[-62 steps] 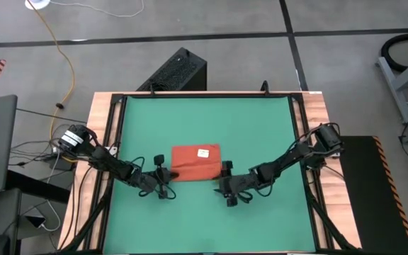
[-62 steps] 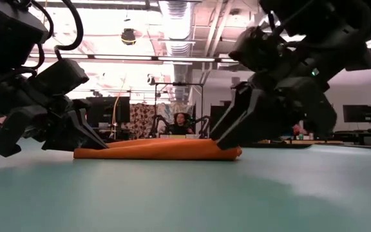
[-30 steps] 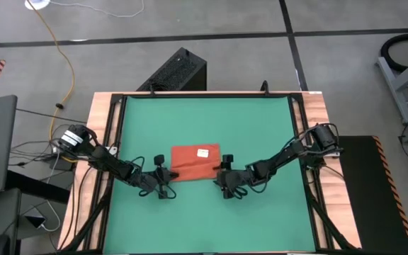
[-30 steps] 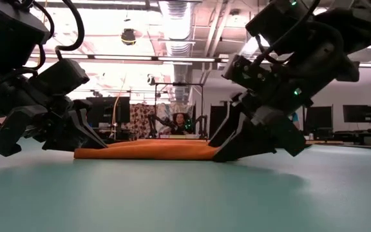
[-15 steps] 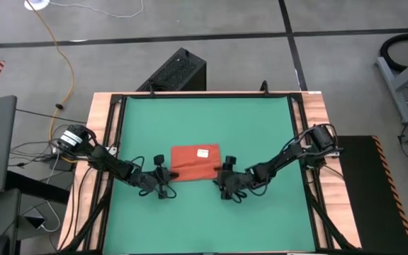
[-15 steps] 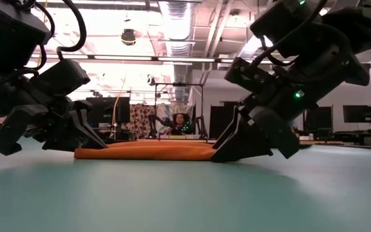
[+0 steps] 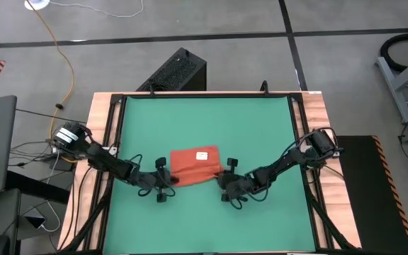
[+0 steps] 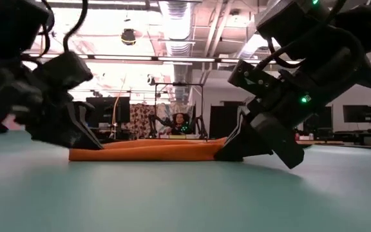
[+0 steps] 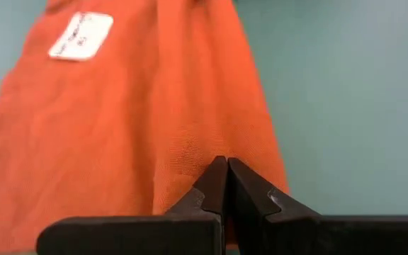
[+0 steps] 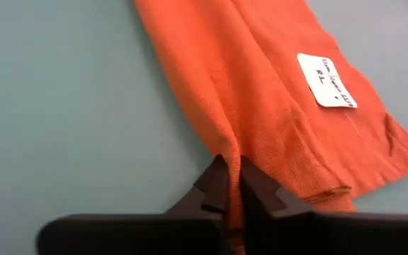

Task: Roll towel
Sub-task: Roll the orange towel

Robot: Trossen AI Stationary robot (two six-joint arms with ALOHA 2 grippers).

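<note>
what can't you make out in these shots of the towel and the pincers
- Writing on the towel's white tag: too small in the high view, illegible in the left wrist view.
- Towel's near corners: covered by the left pincer and right pincer.
- Towel's top face: low view sees it edge-on only.

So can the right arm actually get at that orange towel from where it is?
Yes, it seems so: the right gripper is already closing on the near edge of the towel, with nothing between them. The left gripper pinches the other corner.
</note>
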